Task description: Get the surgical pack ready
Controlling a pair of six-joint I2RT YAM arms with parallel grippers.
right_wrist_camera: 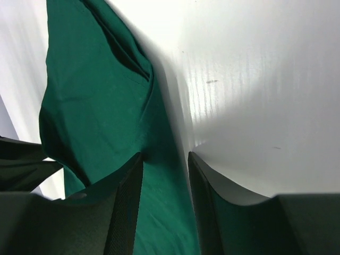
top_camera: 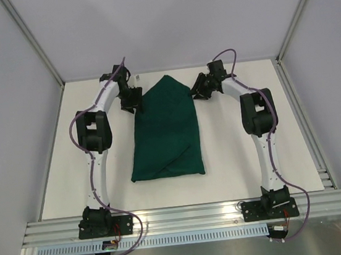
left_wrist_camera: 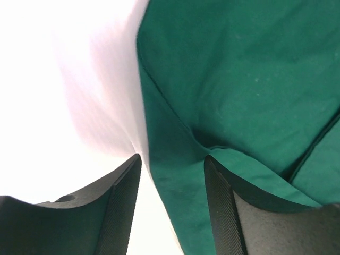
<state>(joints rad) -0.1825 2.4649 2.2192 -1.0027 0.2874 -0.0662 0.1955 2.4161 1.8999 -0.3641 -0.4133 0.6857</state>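
The surgical pack is a dark green cloth [top_camera: 166, 134] folded into a long bundle in the middle of the white table [top_camera: 244, 168], with its far end coming to a point. No tray, instruments, gauze or pouches show. My left gripper [top_camera: 137, 101] is at the cloth's far left edge. In the left wrist view it [left_wrist_camera: 173, 159] is open, with the cloth's edge [left_wrist_camera: 239, 79] lying between the jaws. My right gripper [top_camera: 198, 92] is at the far right edge. In the right wrist view it [right_wrist_camera: 166, 155] is open astride the cloth's edge [right_wrist_camera: 90, 95].
Grey walls and metal frame posts close in the table on three sides. A metal rail [top_camera: 187, 215] runs along the near edge, where the arm bases are bolted. A small white object [top_camera: 135, 79] sits behind the left gripper.
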